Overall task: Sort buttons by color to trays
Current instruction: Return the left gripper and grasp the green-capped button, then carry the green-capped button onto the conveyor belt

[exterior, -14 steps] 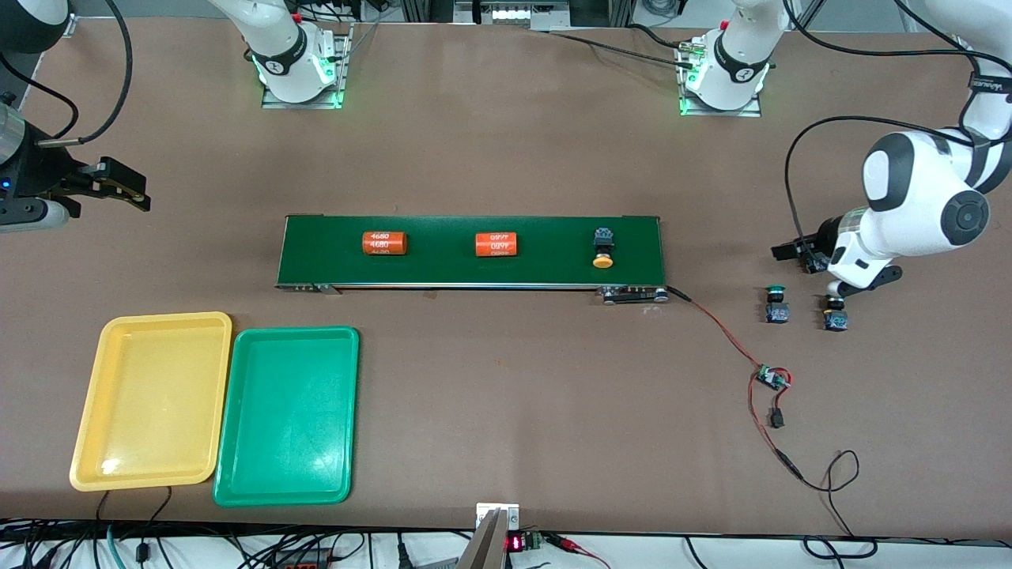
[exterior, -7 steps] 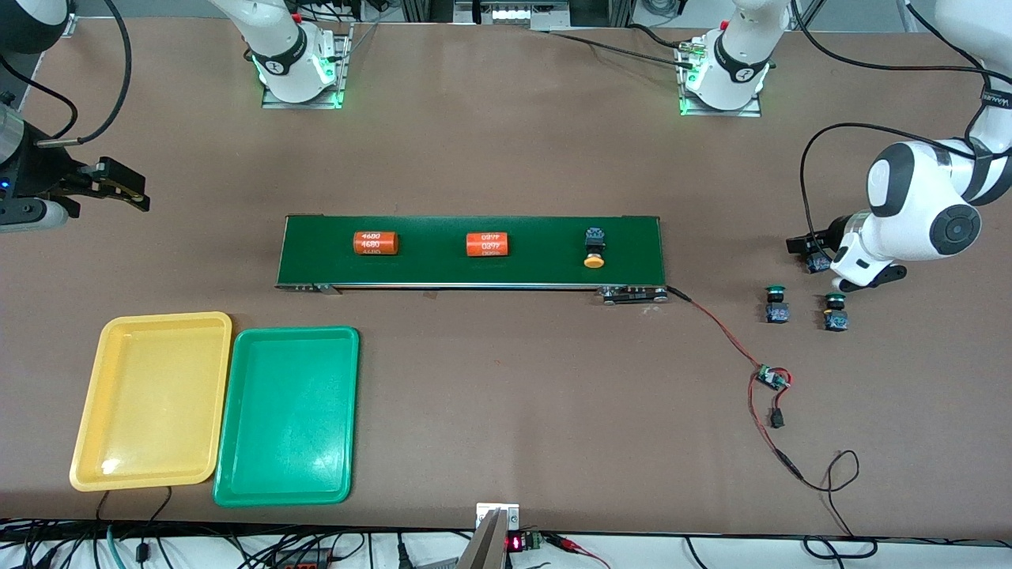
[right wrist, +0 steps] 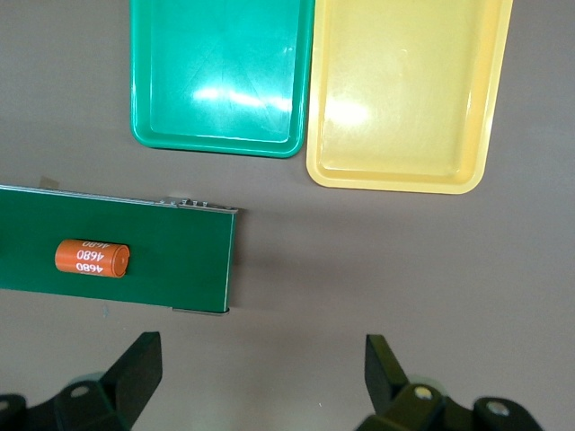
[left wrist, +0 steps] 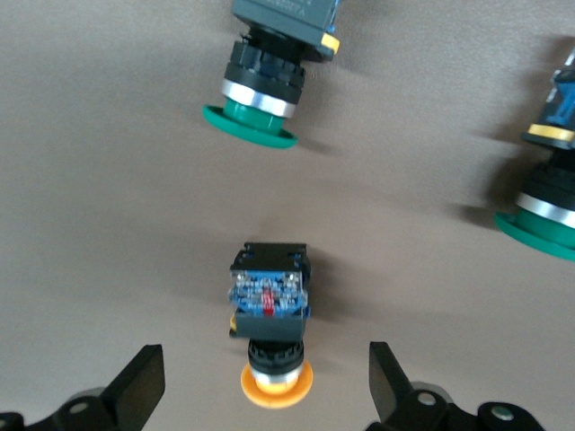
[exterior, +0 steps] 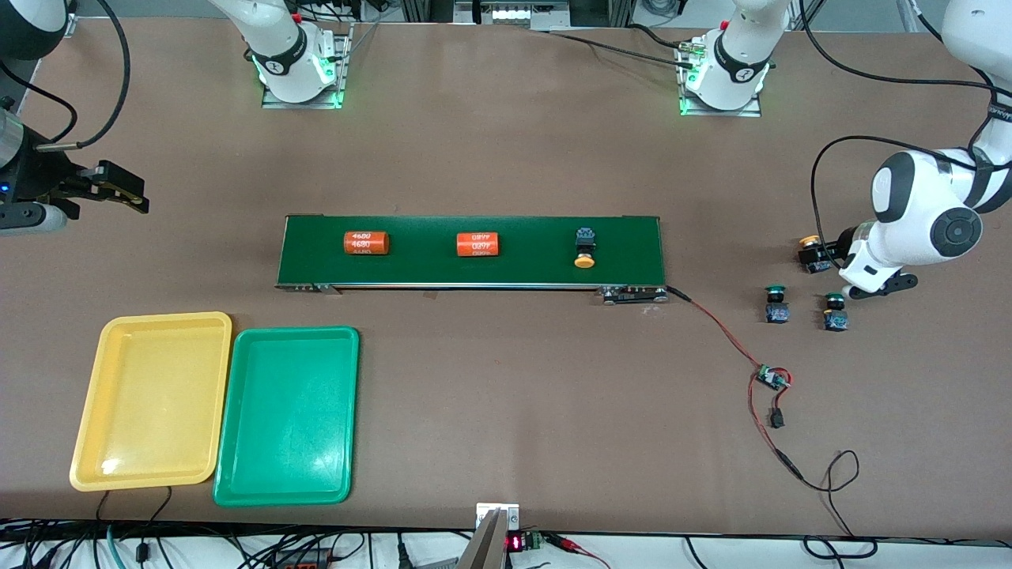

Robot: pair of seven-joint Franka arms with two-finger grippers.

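Observation:
My left gripper (left wrist: 267,384) hangs open low over the table at the left arm's end, its fingers on either side of a yellow-capped button (left wrist: 269,301) (exterior: 809,253) that lies on its side, not touching it. Two green-capped buttons (exterior: 776,304) (exterior: 835,311) lie close by, nearer the front camera. Another yellow-capped button (exterior: 585,246) lies on the dark-green belt (exterior: 474,273). The yellow tray (exterior: 150,399) and green tray (exterior: 288,415) sit side by side near the front at the right arm's end. My right gripper (exterior: 125,190) waits open above bare table off the belt's end.
Two orange cylinders (exterior: 366,243) (exterior: 478,244) with white numerals lie on the belt. A red-and-black wire with a small circuit board (exterior: 771,378) runs from the belt's end toward the front edge. The arm bases (exterior: 296,71) (exterior: 723,75) stand along the table's back edge.
The cylinders and the yellow-capped button on the belt have drifted toward the right arm's end. My left arm has drawn back toward its table end, uncovering the yellow-capped button there.

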